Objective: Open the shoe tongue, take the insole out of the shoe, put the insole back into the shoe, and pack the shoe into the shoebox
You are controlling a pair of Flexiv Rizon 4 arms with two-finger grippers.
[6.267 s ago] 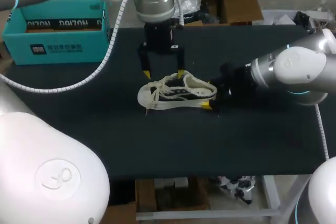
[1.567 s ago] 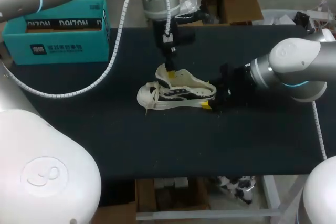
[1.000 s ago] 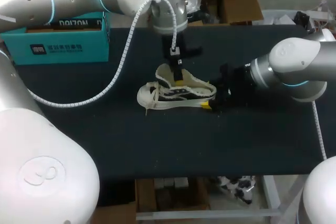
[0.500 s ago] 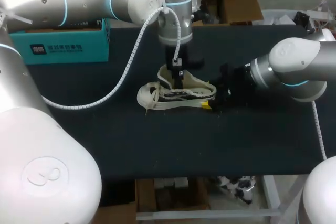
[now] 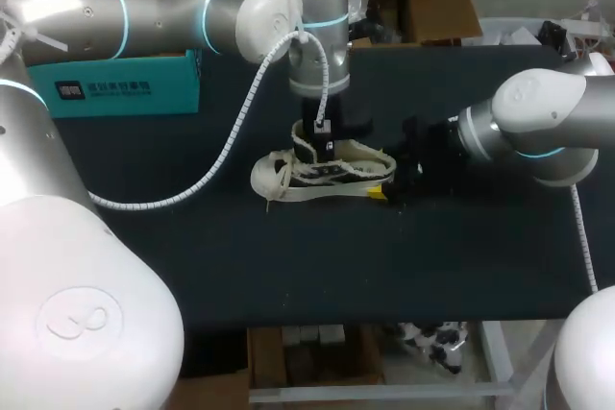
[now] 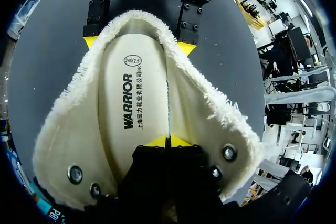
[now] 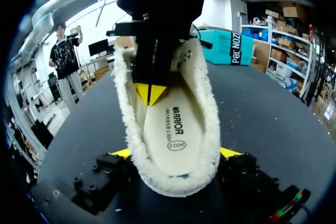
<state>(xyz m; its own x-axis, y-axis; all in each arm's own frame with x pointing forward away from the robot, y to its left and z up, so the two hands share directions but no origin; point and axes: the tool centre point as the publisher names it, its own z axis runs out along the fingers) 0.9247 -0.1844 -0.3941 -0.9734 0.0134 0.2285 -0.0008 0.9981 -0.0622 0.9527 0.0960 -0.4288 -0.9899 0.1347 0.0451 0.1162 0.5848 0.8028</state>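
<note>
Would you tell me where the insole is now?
The insole lies inside the shoe mid-table, under the left gripper's shut jaws; the right gripper clasps the heel.

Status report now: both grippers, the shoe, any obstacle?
Left gripper shut, fingers on cream printed insole. Right gripper shut on heel of white fleece-lined shoe. No obstacle seen.

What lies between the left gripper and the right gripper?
From the left gripper the insole runs back to the fleecy heel rim of the shoe, clamped by the right gripper. Both wrist views show it.
</note>
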